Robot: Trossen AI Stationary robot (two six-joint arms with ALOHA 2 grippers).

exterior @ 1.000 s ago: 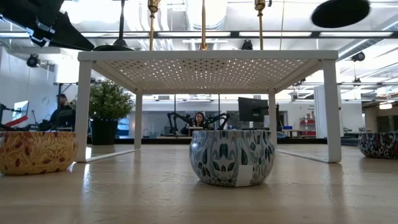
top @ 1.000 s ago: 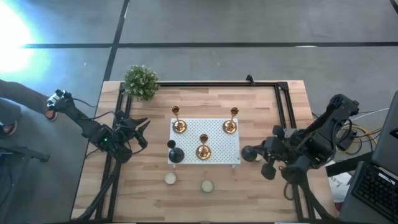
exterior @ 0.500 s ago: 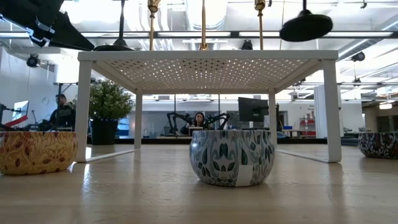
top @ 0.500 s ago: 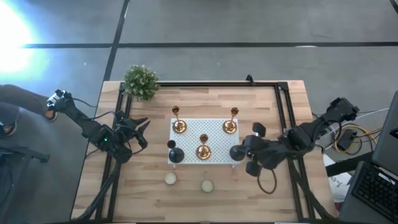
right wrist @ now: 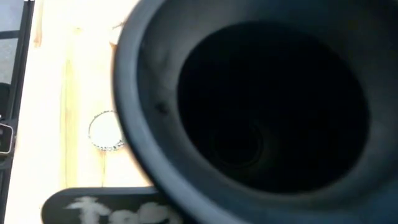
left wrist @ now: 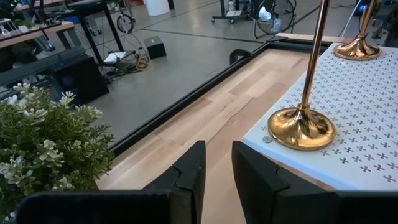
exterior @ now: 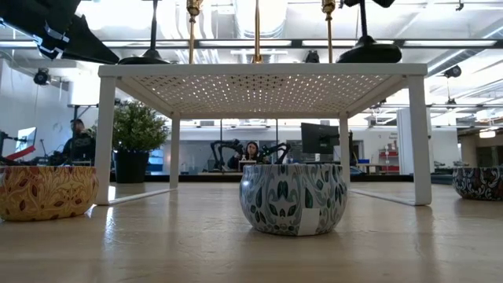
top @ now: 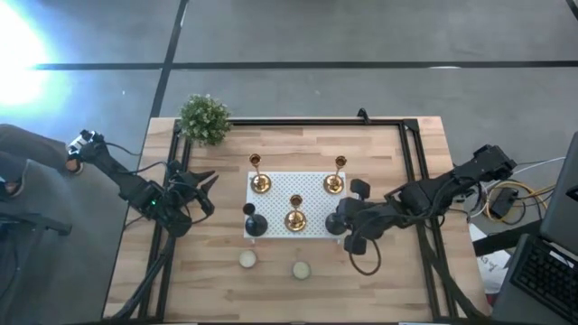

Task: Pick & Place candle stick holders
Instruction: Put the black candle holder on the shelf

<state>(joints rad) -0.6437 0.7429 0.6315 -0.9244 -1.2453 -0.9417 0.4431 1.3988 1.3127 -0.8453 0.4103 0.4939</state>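
Note:
A white perforated stand (top: 312, 194) is at the table's middle. Three brass candle stick holders (top: 260, 183) (top: 334, 183) (top: 295, 219) stand on it by their round bases. A black holder (top: 255, 224) stands at its near left corner. My right gripper (top: 354, 219) is shut on a second black holder (top: 339, 224) at the stand's near right corner. In the low view this holder (exterior: 369, 51) is upright, its base at the stand's top. My left gripper (top: 206, 190) is open and empty, left of the stand. My right gripper comes from the table's right and holds the black holder by its upper part, above the slim stem (exterior: 364, 27). The fingers are cut off at the low view's top. In the right wrist view the holder's dark hollow (right wrist: 261, 106) hides them. I cannot tell whether the base rests on the stand.
A potted plant (top: 205, 118) stands at the far left corner. Two candle tins (top: 247, 259) (top: 301, 269) sit on the table near the front edge. A black rail (top: 316, 121) frames the table. A person's legs show beyond the left edge.
My right gripper has gone toward the table's left, from beside the stand to its near right corner. It has carried the black holder down with it. The holder has come from tilted to upright, with its base at the stand's top.

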